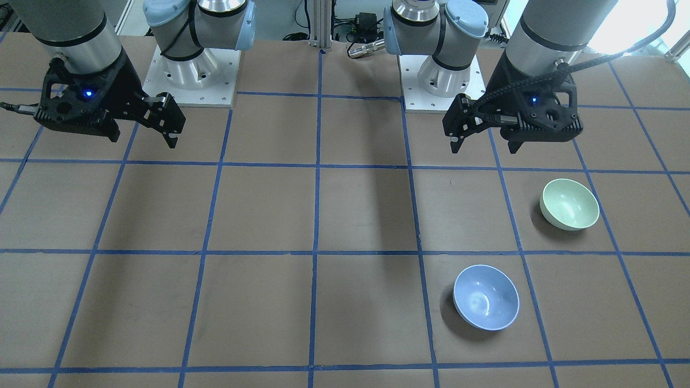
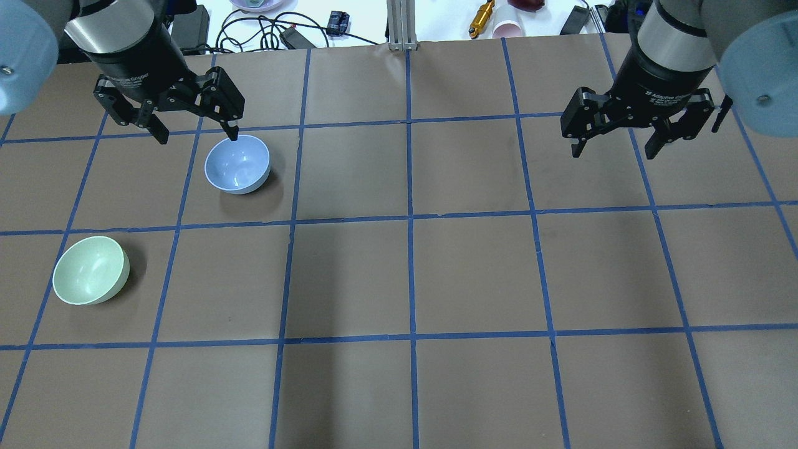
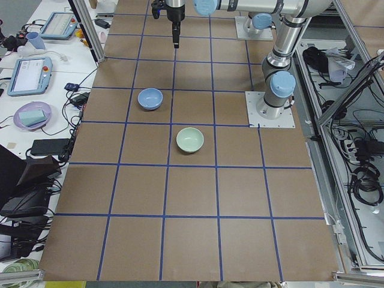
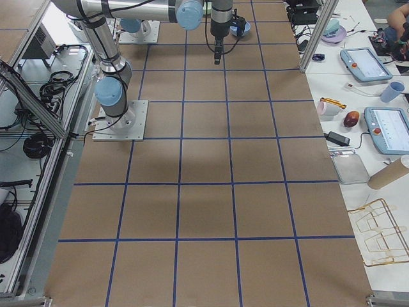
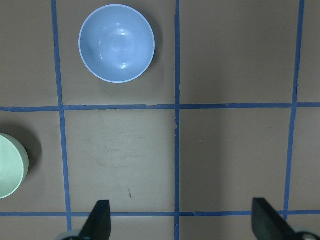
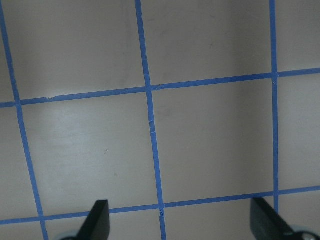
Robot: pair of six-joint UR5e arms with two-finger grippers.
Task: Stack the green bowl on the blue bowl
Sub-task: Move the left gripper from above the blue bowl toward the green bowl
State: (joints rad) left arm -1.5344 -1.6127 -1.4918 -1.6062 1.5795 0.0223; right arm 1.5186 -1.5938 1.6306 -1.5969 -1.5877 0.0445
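Note:
The green bowl [image 2: 90, 270] stands upright on the brown table at the near left; it also shows in the front view [image 1: 570, 205] and at the left edge of the left wrist view [image 5: 9, 166]. The blue bowl [image 2: 237, 164] stands upright about one grid square farther out and to the right, apart from it [image 1: 486, 297] [image 5: 116, 43]. My left gripper [image 2: 198, 137] is open and empty, held high over the table near the blue bowl [image 1: 485, 146]. My right gripper [image 2: 614, 153] is open and empty, high over the right half [image 1: 143, 140].
The table is brown paper with a blue tape grid [image 2: 410, 218]. The two arm bases [image 1: 197, 70] [image 1: 439, 75] are bolted at the robot's edge. Cables and small items [image 2: 280, 31] lie beyond the far edge. The right wrist view shows only bare table [image 6: 210, 135].

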